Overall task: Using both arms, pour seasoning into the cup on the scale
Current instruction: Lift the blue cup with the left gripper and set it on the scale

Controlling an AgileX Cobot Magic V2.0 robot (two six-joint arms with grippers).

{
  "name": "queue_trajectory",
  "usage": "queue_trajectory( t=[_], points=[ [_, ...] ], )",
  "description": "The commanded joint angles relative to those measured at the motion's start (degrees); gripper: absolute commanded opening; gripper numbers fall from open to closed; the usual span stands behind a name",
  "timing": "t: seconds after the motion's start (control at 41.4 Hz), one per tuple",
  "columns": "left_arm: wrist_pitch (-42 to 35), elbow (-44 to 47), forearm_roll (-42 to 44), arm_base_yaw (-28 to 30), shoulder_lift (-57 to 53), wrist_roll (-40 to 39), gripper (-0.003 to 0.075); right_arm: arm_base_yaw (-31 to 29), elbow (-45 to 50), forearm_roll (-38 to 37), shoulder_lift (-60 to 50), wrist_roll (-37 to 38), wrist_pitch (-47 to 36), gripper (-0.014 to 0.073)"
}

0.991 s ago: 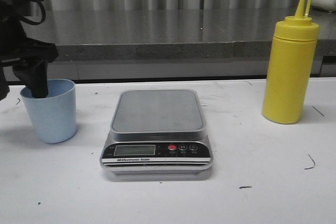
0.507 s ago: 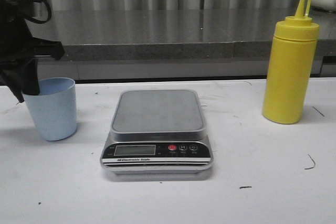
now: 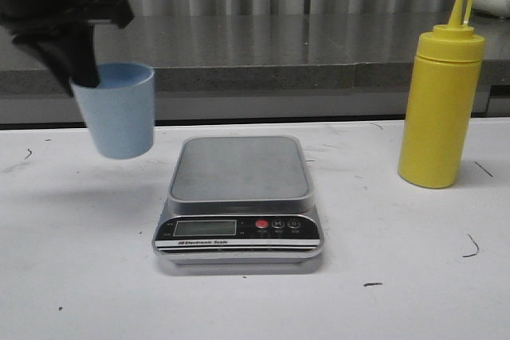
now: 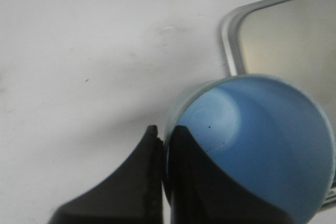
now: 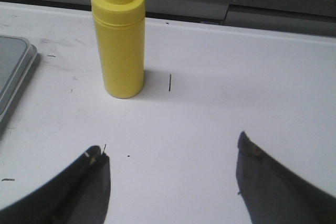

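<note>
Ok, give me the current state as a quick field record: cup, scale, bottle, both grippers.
cup: pale blue cup, lifted off the table, left of the scale, tilted slightly, looks empty
scale: scale at table centre, platform bare, display reading not legible
bottle: yellow seasoning bottle upright on the table, right of the scale, cap off the nozzle
left gripper: left gripper shut on the cup's rim, one finger inside, one outside
right gripper: right gripper open, holding nothing, short of the bottle
</note>
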Motion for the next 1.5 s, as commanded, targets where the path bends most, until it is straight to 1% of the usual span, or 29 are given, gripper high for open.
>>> queue_trajectory(
  t=[0.0,0.121,0.29,0.483,0.773,0.846,0.894,0.918,0.967,1.039,1.087,1.305,1.377,1.474],
  points=[
    [1.3,-5.7,-0.2,-4.0,-2.3,-0.1,-0.0020,-0.1,-2.0,-0.5,0.7,-0.7,-3.6,0.0529],
    [1.2,-10.5,0.0,-8.3,0.5,-0.1,-0.0020,-0.1,-2.0,-0.5,0.7,-0.7,-3.6,0.0529],
    [3.3,-17.5,0.3,-10.9,6.9,-0.4,-0.0020,-0.1,-2.0,-0.5,0.7,-0.7,-3.6,0.0529],
    [3.4,-21.1,0.3,-11.2,11.8,-0.4,-0.0020,-0.1,-2.0,-0.5,0.7,-0.7,-3.6,0.0529],
    [4.4,-21.2,0.3,-11.2,13.7,-0.4,-0.0015,-0.1,-2.0,-0.5,0.7,-0.7,-3.6,0.0529],
    [4.8,-21.2,0.3,-11.2,13.7,-0.4,0.0038,-0.1,-2.0,-0.5,0.7,-0.7,-3.6,0.0529],
    [5.2,-21.2,0.3,-11.2,13.7,-0.4,0.0117,-0.1,-2.0,-0.5,0.7,-0.7,-3.6,0.0529],
    [5.3,-21.2,0.2,-11.2,13.7,-0.4,0.0140,-0.1,-2.0,-0.5,0.7,-0.7,-3.6,0.0529],
    [5.5,-21.2,-0.2,-11.2,13.7,-0.4,0.0233,-0.1,-2.0,-0.5,0.7,-0.7,-3.6,0.0529],
    [4.9,-21.2,-0.5,-11.2,13.1,-0.4,0.0316,-0.1,-2.0,-0.5,0.7,-0.7,-3.6,0.0529],
    [4.1,-21.2,-0.5,-11.2,12.4,-0.4,0.0347,-0.1,-2.0,-0.5,0.7,-0.7,-3.6,0.0529],
    [4.5,-20.2,-0.5,-11.2,6.4,-0.4,0.0346,-0.1,-2.0,-0.5,0.7,-0.7,-3.6,0.0529],
    [3.8,-18.2,-0.4,-11.2,2.9,-0.4,0.0346,-0.1,-2.0,-0.5,0.7,-0.7,-3.6,0.0529],
    [0.7,-13.6,1.2,-11.2,-3.0,-0.4,0.0346,-0.1,-2.0,-0.5,0.7,-0.7,-3.6,0.0529]
  ],
)
